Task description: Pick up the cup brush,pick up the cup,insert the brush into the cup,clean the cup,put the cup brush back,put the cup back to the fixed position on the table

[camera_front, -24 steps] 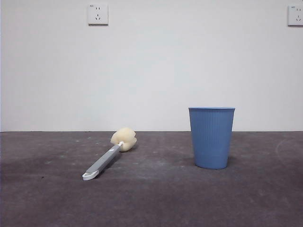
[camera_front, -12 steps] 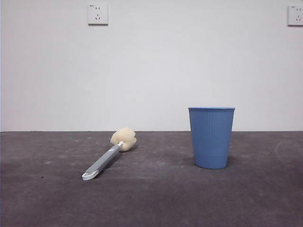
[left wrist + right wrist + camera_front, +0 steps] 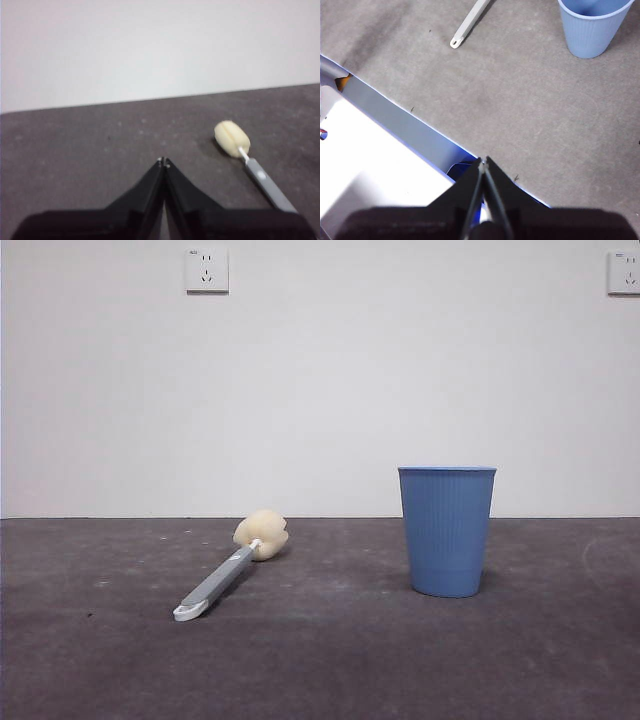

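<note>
Evidently nothing is yet grasped: the cup brush (image 3: 232, 567) is laid flat at lower left on the table (image 3: 330, 660), handle reachable; the cup (image 3: 446, 531) is stood upright right of centre; left gripper (image 3: 163, 161) and right gripper (image 3: 483, 160) are pressed together, empty.

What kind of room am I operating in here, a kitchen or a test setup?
Likely a bare lab or test bench, not a kitchen: a plain white wall with wall sockets, and a dark grey table holding only a cup brush and a blue cup.
</note>
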